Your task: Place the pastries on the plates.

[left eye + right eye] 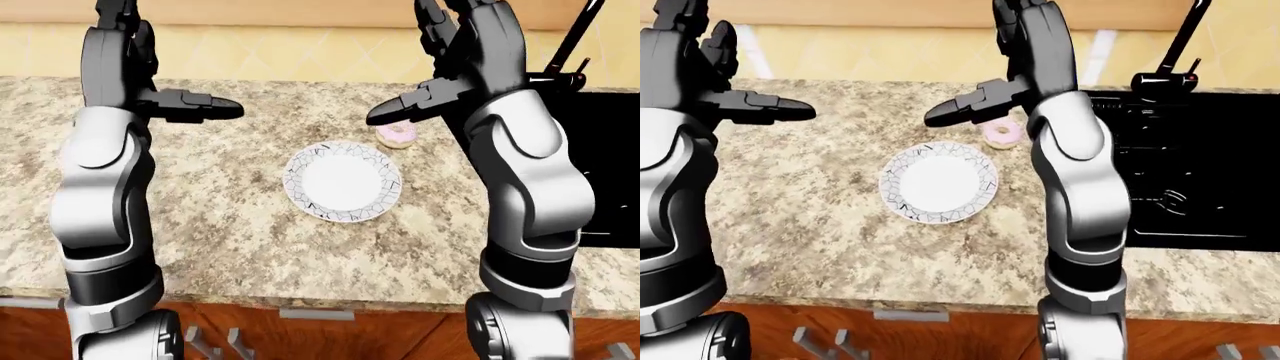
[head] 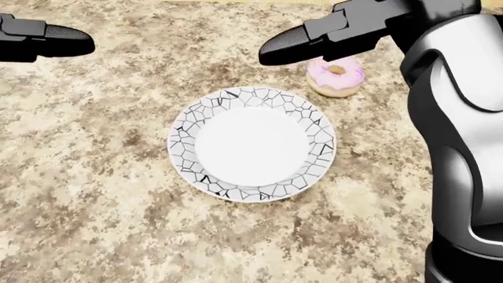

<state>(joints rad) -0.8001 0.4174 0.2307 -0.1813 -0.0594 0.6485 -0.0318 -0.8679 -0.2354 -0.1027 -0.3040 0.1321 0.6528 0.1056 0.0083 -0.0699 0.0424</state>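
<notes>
I have the plate (image 2: 252, 143) near the centre of my head view, empty, lying flat on the granite counter (image 2: 94, 206). The pink-iced doughnut (image 2: 337, 76) sits at about two o'clock from it, just off the rim and not touching it. My right hand (image 2: 314, 35) hangs above the counter at roughly twelve to one o'clock of the plate, its dark fingers stretched flat and pointing toward nine o'clock, holding nothing; in this view it overlaps the doughnut's upper left edge, but I judge it to be well above the pastry, not on it. I read that as a hand held raised while my view shifts over the counter. My left hand (image 2: 43, 40) is out at ten o'clock, well apart from everything, also stretched out and empty, kept clear so it doesn't block my view. The black sink (image 1: 1200, 165) lies off toward three o'clock in the right-eye view. The doughnut is not yet grasped.
</notes>
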